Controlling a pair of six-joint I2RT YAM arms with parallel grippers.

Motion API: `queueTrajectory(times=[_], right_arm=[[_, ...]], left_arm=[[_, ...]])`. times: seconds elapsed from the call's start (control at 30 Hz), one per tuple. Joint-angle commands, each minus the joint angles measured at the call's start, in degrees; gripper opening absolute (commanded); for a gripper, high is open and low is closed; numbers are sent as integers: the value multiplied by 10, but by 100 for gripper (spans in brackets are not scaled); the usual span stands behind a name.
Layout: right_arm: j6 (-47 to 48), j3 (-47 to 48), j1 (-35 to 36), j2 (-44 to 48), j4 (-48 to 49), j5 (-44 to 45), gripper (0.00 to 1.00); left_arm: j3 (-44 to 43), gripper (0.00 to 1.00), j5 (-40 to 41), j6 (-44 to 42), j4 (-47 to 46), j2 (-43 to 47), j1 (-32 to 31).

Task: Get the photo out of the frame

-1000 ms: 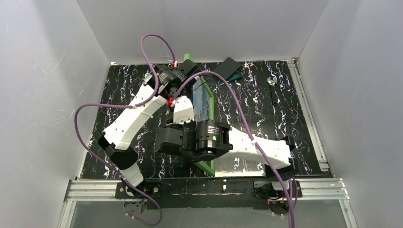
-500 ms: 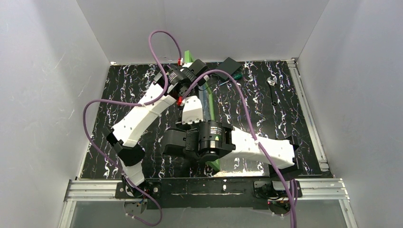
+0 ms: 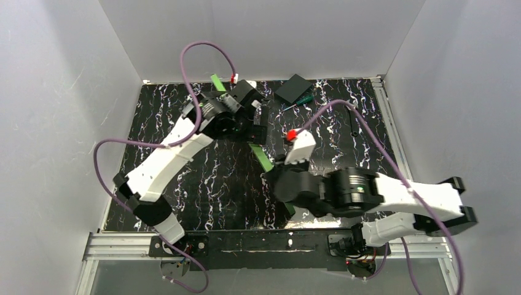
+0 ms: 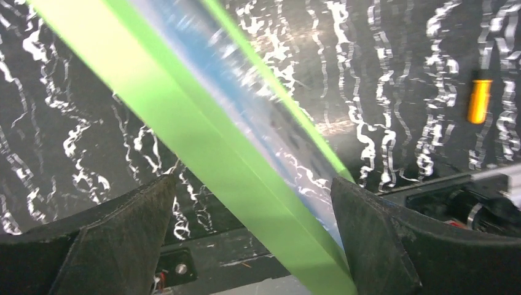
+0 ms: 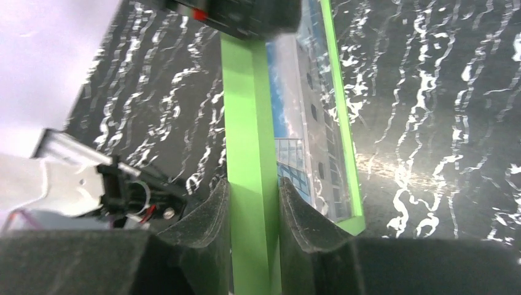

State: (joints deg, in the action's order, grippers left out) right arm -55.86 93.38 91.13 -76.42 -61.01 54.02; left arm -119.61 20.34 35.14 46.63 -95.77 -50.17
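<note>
Both arms have shifted since the earlier views: my right arm has swung out toward 4 o'clock, slewing the frame (image 5: 252, 123) round with it, and the left fingers (image 4: 123, 239) have sprung wide apart and let go.

The photo (image 5: 298, 153) is still in the frame, its blue sky and white building showing behind the green border. The frame stands on edge on the table (image 3: 184, 184), running from 11 o'clock at the back to about 5 o'clock near me. The right fingers (image 5: 203, 227) are clamped on its near green rail. The left fingers straddle the middle, and I see no contact on either side.

I'd call this the repositioning step, with extraction not yet started. Next I think I need the left fingers on the back of the frame or on the photo's edge while the right holds steady. The glossy print looks slippery, so I'd take a careful pinch.

A black box (image 3: 293, 88) lies at 12 o'clock, and a small orange object (image 4: 479, 101) shows in the left wrist view. I can read no brand, label or writing anywhere.
</note>
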Motion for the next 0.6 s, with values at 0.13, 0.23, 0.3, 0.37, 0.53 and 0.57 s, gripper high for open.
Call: queueTrajectory(times=[0.13, 0.23, 0.3, 0.37, 0.53, 0.57], right_arm=[[-18, -237, -39, 251, 137, -99, 1], [-51, -282, -62, 303, 121, -102, 1], [-87, -294, -73, 318, 89, -91, 1], [-107, -301, -84, 325, 66, -82, 1], [-179, -325, -91, 321, -39, -48, 1], [-194, -343, -91, 325, -52, -44, 1]], left_arm=[[89, 98, -53, -94, -67, 182, 42], [118, 98, -68, -116, -109, 215, 47], [105, 98, -74, -116, -95, 209, 50], [98, 98, -101, -111, -80, 198, 53], [164, 98, -171, -93, -86, 191, 58], [181, 98, -178, -92, -85, 191, 60]])
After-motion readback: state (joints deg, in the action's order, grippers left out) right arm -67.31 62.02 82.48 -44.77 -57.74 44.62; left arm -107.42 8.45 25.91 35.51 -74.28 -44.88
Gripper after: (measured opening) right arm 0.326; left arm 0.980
